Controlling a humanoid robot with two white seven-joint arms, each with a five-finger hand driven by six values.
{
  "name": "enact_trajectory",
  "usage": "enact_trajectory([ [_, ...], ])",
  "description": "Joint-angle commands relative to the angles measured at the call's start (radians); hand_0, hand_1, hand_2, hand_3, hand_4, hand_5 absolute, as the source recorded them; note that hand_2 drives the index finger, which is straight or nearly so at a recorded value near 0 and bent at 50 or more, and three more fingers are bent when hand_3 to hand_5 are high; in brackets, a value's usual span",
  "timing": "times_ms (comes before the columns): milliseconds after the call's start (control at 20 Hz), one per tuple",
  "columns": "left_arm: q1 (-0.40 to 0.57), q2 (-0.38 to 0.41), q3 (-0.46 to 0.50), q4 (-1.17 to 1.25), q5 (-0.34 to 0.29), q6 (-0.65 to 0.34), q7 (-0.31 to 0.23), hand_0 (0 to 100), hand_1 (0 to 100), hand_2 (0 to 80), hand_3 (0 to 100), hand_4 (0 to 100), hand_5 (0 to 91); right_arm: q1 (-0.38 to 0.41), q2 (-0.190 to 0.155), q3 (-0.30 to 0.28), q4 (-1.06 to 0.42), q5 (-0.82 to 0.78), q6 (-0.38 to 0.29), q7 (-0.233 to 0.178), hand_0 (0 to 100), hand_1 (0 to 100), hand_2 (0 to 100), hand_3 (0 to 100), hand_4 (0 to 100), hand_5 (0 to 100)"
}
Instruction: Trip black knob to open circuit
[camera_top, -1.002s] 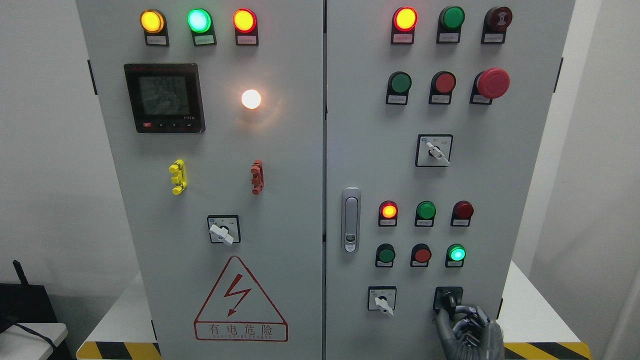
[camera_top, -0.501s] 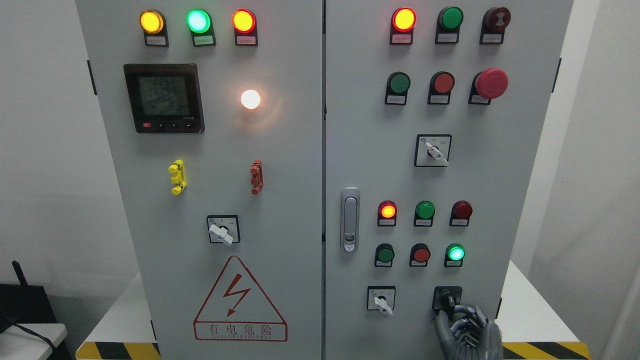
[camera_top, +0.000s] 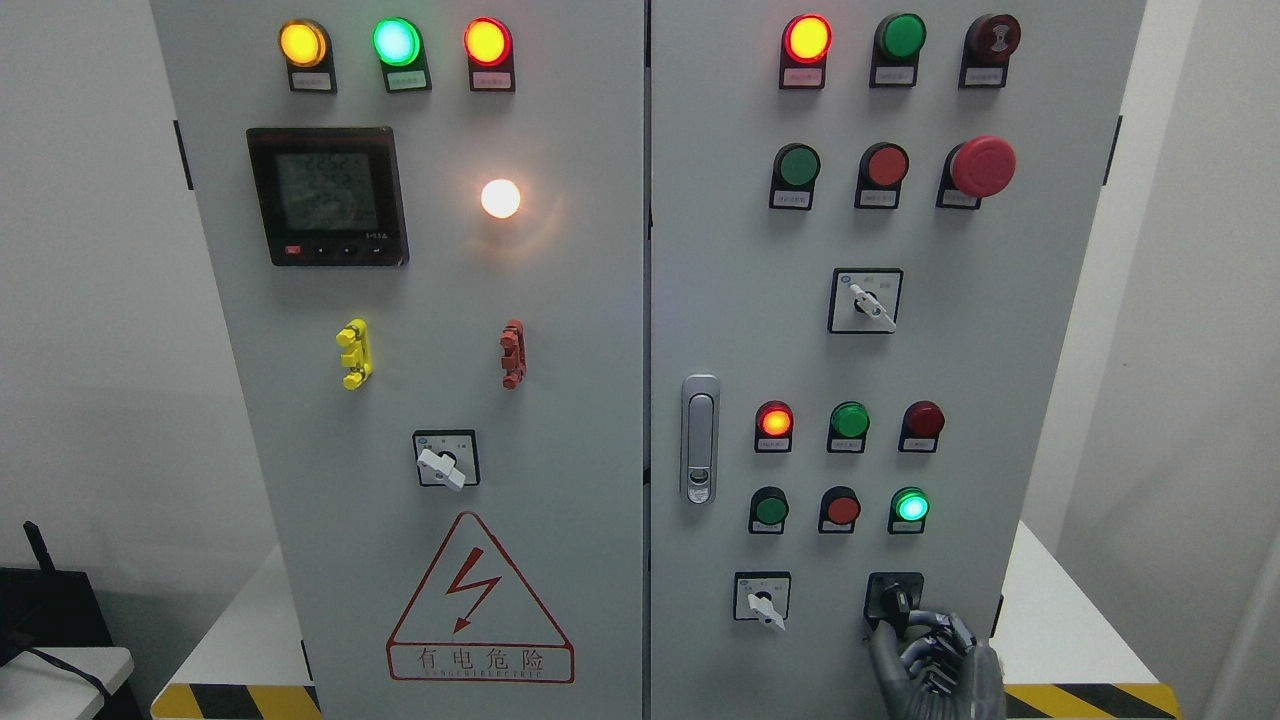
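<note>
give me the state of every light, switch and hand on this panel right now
top-left lamps: amber, green, red, all lit
white lamp: lit
meter: display on
top-right red lamp: lit
green lamp beside it: unlit
emergency stop: cannot tell if pressed
lower red lamp: lit
lower green button: lit
black knob: fingers at it
right hand: curled at knob
door handle: flush, closed
</note>
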Motion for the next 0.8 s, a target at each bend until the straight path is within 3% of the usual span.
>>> enact_trajectory([
  [0,-0.008,0.0,0.0,0.0,-0.034,0.001,0.0,12,39,0.0,0,0,0.0,0.001,-0.001,0.026,-0.004,0.0,0.0,-0.001,55,86,51,85,89,99],
  [501,-0.008,-0.001,0.0,0.0,-0.034,0.001,0.0,12,39,0.0,0,0,0.0,0.002,-0.003,0.02,-0.002,0.0,-0.019,0.005,53,88,49,83,88,99],
  [751,-0.008,0.0,0.0,0.0,-0.034,0.001,0.0,12,39,0.0,0,0,0.0,0.004,-0.004,0.017,0.0,0.0,-0.029,0.007,47,87,49,84,89,99],
])
